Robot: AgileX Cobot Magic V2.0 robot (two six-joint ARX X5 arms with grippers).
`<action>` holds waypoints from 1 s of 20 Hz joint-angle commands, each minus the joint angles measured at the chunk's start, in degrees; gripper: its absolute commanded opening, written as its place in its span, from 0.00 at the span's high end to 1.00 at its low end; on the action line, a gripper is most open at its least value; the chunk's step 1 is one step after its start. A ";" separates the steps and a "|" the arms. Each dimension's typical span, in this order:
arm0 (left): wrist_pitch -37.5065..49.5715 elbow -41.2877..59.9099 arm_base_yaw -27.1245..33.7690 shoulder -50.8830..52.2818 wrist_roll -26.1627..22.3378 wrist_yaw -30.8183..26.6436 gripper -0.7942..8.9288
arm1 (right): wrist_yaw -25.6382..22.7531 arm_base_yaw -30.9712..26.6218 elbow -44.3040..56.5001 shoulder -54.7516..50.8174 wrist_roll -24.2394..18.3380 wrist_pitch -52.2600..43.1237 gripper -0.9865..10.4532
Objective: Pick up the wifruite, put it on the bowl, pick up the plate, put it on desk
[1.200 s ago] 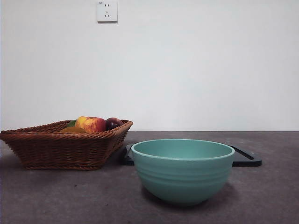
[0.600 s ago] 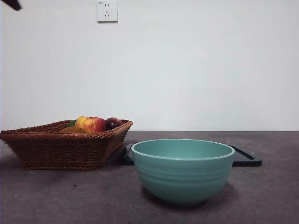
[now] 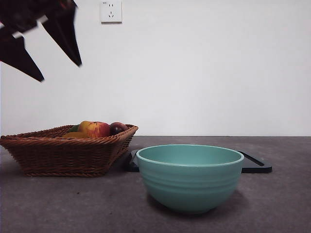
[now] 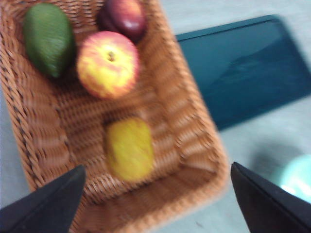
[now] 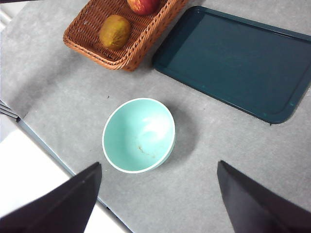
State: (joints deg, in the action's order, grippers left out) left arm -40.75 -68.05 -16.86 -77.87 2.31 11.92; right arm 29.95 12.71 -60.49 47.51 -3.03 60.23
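Grey and faintly mottled, the desk (image 3: 272, 204) carries everything against a plain white wall. Nearest the front camera stands the teal bowl (image 3: 190, 177), empty, ready to receive the fruit. Behind it lies a dark flat tray (image 5: 235, 60) (presumably the plate of the task), resting on the desk just beside the wicker basket (image 3: 63, 153). In the basket the small orange-brown wifruite (image 4: 129, 148) lies apart from the apple (image 4: 108, 64), the dark purple fruit (image 4: 124, 17) and a green fruit (image 4: 48, 39), so it looks open to a grasp from above. The left tool (image 4: 155, 204) hangs over the basket, jaws spread wide and holding nothing, roughly straddling the wifruite. The right tool (image 5: 158, 204) waits high over the bowl, partly open and empty.
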 commanded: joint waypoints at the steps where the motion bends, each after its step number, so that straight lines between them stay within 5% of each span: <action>1: 0.42 -2.89 -0.98 -5.35 -0.20 -2.84 0.44 | 0.26 0.24 -1.01 0.37 0.02 -0.20 0.58; 16: 8.76 -3.15 -3.08 -23.54 -0.31 -7.69 0.44 | 0.22 0.24 -1.01 0.37 0.00 -0.66 0.58; 20: 9.03 -3.15 -3.63 -24.72 -0.07 -7.72 0.51 | 0.20 0.24 -1.01 0.37 -0.02 -0.66 0.58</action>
State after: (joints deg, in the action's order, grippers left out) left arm -31.99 -69.91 -20.23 -101.10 2.26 4.38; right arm 29.95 12.71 -60.49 47.51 -3.03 60.01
